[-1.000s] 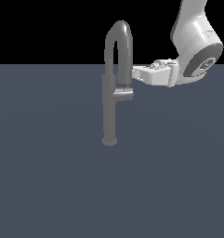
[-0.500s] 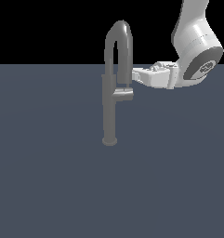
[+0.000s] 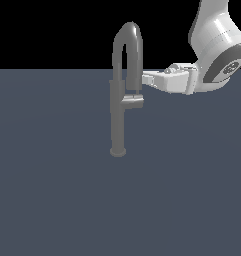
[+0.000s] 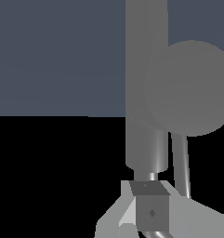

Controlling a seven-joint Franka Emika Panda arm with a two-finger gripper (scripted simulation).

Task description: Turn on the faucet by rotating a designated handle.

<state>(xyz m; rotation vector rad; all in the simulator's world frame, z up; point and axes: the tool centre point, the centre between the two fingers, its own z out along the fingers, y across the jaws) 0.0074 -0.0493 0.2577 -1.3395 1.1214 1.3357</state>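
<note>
The grey faucet (image 3: pixel 117 120) stands upright on its round base, and its gooseneck spout (image 3: pixel 129 32) arches toward the exterior view's right. The handle (image 3: pixel 132 101) is a short stub sticking out sideways from the column, just under the spout's tip. My gripper (image 3: pixel 145 77) reaches in from the exterior view's right. Its fingertips are next to the spout's lower end and above the handle, not on it. The fingers look closed together and hold nothing. In the wrist view the column (image 4: pixel 146 69) and the handle's round end face (image 4: pixel 192 88) lie beyond my fingers (image 4: pixel 150 209).
The faucet stands on a flat dark blue-grey surface (image 3: pixel 52 190). The white arm (image 3: pixel 217 45) comes down from the upper part of the exterior view's right.
The wrist has shifted slightly toward the exterior view's right and the fingertips have stayed at about the same height near the spout's end. The handle has not turned.
</note>
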